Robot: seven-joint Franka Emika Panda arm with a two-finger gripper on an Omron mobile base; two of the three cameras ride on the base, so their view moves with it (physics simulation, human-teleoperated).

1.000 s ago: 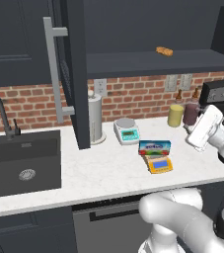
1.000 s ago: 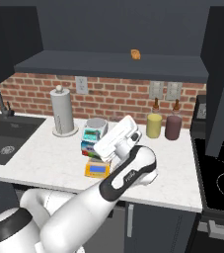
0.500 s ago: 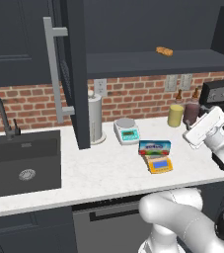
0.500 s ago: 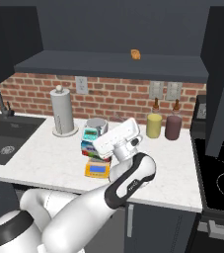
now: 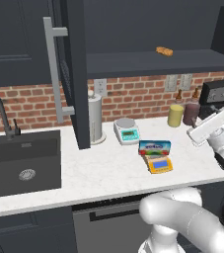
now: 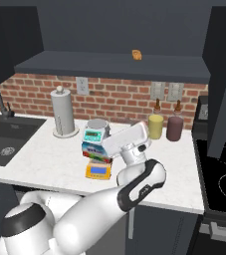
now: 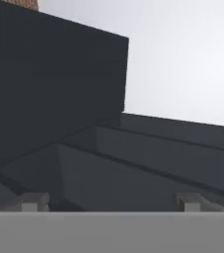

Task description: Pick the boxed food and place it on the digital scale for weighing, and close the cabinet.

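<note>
Boxed food (image 5: 154, 147) seemingly on digital scale (image 5: 159, 164) — cabinet (image 5: 76, 74) open.

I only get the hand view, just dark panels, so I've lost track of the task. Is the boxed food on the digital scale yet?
Observer: Yes. The boxed food rests on the digital scale, in front of the white-and-teal scale.
Operator: And the cabinet?
Observer: The cabinet is not closed. Its left door stands out edge-on, beside the paper towel roll.
Operator: The right door?
Observer: The right door is open too, hanging out above the stove.
</note>
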